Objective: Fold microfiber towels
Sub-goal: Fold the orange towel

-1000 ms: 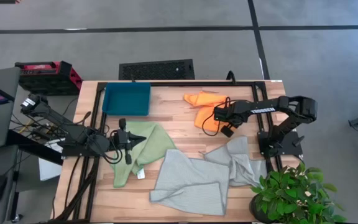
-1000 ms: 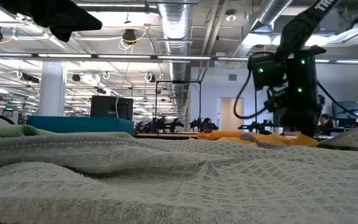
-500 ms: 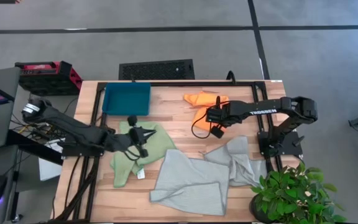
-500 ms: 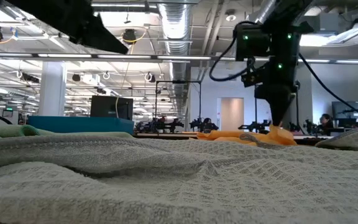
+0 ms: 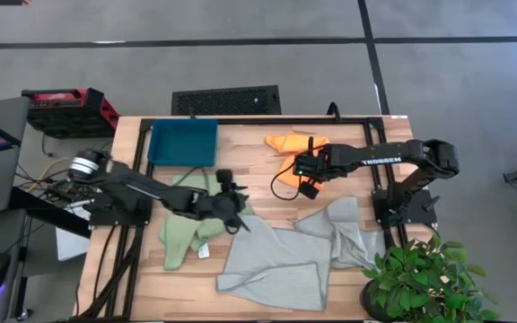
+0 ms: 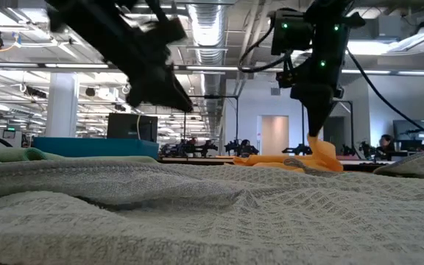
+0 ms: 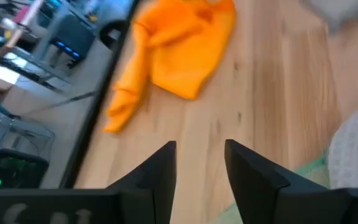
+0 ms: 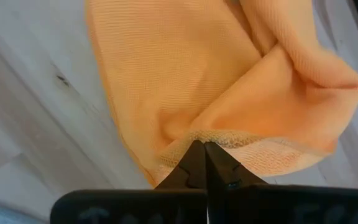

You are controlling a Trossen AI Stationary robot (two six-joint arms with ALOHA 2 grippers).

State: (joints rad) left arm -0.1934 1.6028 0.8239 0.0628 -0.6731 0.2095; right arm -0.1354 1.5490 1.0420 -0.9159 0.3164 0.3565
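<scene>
Towels all over my surface: green towel under my left tool, fingers apart; right tool clamped on the orange towel hem. Soft, light, floppy stuff, I'd say — best gripped at edges.

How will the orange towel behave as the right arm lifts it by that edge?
The orange towel will probably drape limply, since it already lies in soft creases. It looks thin and light. With the right gripper pinching only a hem, it could slip free.

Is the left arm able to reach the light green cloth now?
Probably yes: the left hand hovers open right over the light green microfiber cloth, nothing between them.
</scene>
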